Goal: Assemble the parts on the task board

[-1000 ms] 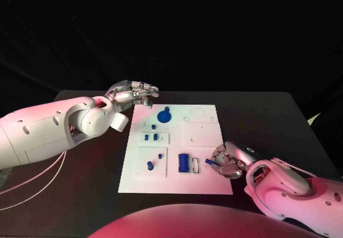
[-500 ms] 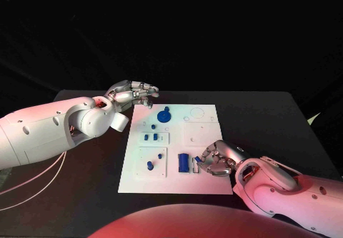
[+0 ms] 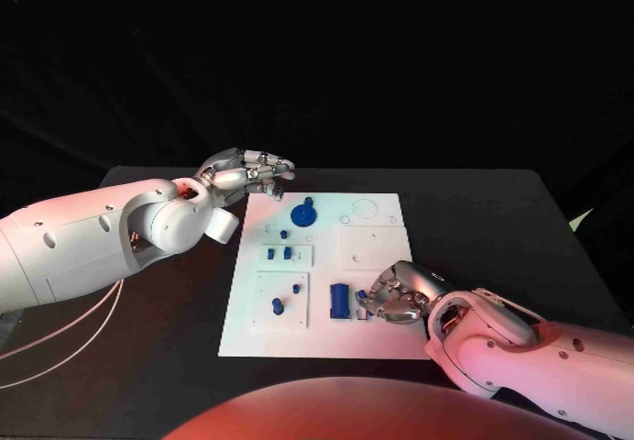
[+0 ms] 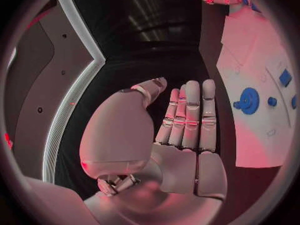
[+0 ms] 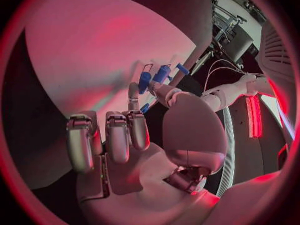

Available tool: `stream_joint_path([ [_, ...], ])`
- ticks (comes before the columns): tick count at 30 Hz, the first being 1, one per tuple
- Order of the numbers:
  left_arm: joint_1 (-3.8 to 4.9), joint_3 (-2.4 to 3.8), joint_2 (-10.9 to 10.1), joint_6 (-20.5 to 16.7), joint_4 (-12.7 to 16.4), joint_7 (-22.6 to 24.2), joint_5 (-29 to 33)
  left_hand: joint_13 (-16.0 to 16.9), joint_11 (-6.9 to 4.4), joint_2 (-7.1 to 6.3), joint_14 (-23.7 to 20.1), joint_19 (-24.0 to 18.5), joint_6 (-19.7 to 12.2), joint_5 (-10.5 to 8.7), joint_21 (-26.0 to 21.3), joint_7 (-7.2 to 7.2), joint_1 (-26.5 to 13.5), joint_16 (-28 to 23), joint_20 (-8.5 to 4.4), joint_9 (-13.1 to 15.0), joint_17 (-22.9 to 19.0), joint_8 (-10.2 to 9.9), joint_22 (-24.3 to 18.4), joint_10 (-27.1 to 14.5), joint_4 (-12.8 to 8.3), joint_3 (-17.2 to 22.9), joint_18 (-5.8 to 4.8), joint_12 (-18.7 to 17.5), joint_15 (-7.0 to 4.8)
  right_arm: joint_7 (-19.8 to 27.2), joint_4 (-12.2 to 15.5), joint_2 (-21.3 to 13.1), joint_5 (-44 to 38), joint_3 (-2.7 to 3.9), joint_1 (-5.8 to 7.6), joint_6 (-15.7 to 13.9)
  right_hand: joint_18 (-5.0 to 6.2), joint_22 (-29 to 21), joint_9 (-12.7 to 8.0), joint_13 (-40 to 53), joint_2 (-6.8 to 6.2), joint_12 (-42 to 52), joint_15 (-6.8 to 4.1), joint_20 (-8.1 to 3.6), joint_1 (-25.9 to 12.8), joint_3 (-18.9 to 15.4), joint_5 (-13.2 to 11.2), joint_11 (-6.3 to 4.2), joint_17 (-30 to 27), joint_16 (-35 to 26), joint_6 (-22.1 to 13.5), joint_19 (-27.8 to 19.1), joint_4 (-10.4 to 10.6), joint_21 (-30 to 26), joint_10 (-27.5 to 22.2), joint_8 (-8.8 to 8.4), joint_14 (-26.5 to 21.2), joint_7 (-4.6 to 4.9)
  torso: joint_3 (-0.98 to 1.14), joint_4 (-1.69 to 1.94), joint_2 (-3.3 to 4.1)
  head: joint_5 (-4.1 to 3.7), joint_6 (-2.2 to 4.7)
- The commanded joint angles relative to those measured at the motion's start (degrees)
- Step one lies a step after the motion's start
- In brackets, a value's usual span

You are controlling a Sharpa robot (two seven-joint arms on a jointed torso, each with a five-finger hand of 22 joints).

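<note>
Meanwhile the silver left hand [image 3: 248, 172] hangs unmoved, fingers curled on nothing, beyond the far left corner of the flat white plastic task board [image 3: 383, 341] on the black surface [image 3: 502, 220]. Beside it stands the round blue toothed wheel [image 3: 304, 215]. The silver right hand [image 3: 397, 293] has slid leftward over the board's near right part, pinching a small blue peg [image 5: 144, 108] just beside the tall blue block [image 3: 340, 300]; insertion looks imminent.
</note>
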Motion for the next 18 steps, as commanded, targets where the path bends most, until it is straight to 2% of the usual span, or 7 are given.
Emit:
stream_joint_path([
  [1,0.03,0.04,0.1,0.8,0.2,0.3,0.1,-0.1,-0.02,0.16,-0.4,0.5,-0.2,-0.32,-0.3,0.05,-0.5,0.0,0.01,0.1,-0.1,0.2,0.0,-0.6,-0.3,0.0,0.99,0.3,-0.13,-0.6,-0.3,0.2,-0.2,0.00,-0.07,1.7,-0.38,15.1,0.0,11.0,-0.17,0.4,-0.49,-0.37,-0.9,-0.4,-0.5,-0.38,15.1,0.4,0.6,5.9,0.3,0.3,3.2,0.13,5.9,-0.11,0.02,-0.02,-0.01,-0.09,0.00],
  [18,0.03,0.04,0.1,0.9,0.2,0.1,0.1,-0.1,-0.01,0.14,-0.5,0.5,-0.3,-0.33,-0.3,0.08,-0.6,0.0,0.01,0.1,-0.1,0.2,0.0,-0.6,-0.3,0.0,0.99,0.4,-0.12,-0.3,-0.2,1.3,-0.1,0.00,-0.13,3.6,-0.38,15.1,0.1,11.2,-0.26,0.7,-0.59,-0.43,-1.1,-0.8,-0.8,-0.50,15.1,0.4,0.9,5.9,0.5,0.3,3.3,0.33,5.9,-0.27,-0.02,0.04,0.03,-0.11,0.00],
])
